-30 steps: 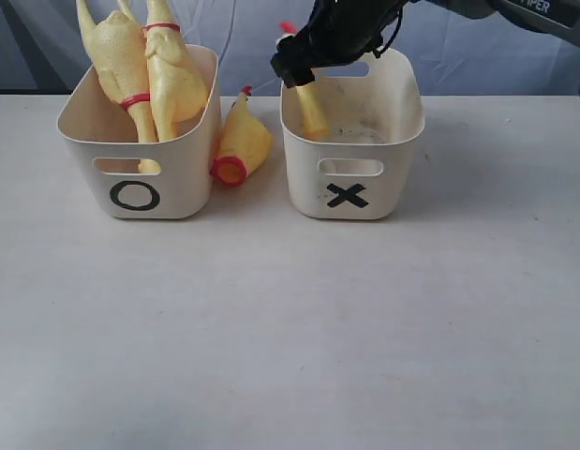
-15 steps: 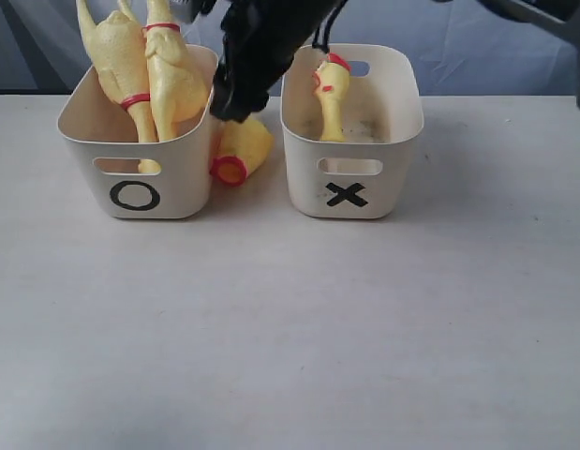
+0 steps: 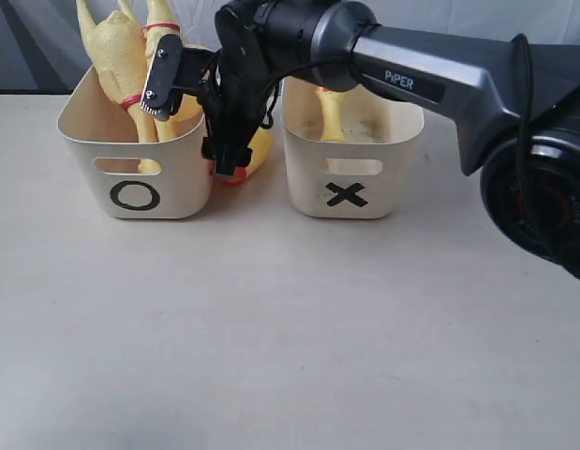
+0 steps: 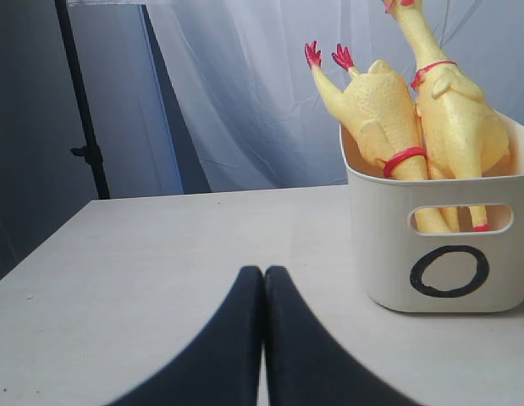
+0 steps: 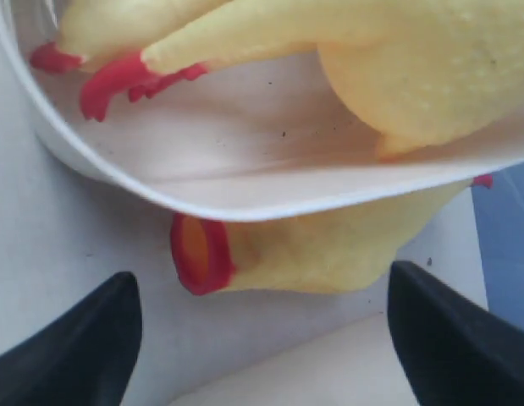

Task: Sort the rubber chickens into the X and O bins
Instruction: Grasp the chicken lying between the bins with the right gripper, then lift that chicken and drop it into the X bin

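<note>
Two big rubber chickens (image 3: 116, 56) (image 3: 172, 89) stand in the O bin (image 3: 135, 192). A smaller one (image 3: 329, 108) leans inside the X bin (image 3: 350, 192). Another chicken (image 3: 260, 145), with a red open ring, lies on the table between the bins. My right gripper (image 3: 226, 155) has reached across and hangs over that chicken. In the right wrist view it (image 5: 263, 279) is open, its fingers either side of the chicken (image 5: 329, 249) and apart from it. My left gripper (image 4: 263, 275) is shut and empty, held well above the table.
The lying chicken sits tight against the O bin's wall (image 5: 245, 199), with the X bin's rim (image 5: 329, 372) close on its other side. A dark stand (image 4: 84, 127) and pale curtains are behind the table. Bare tabletop (image 3: 290, 328) lies in front of both bins.
My right gripper has left the X bin, where a small chicken now stands, and has swung left and down over the chicken lying between the bins.
</note>
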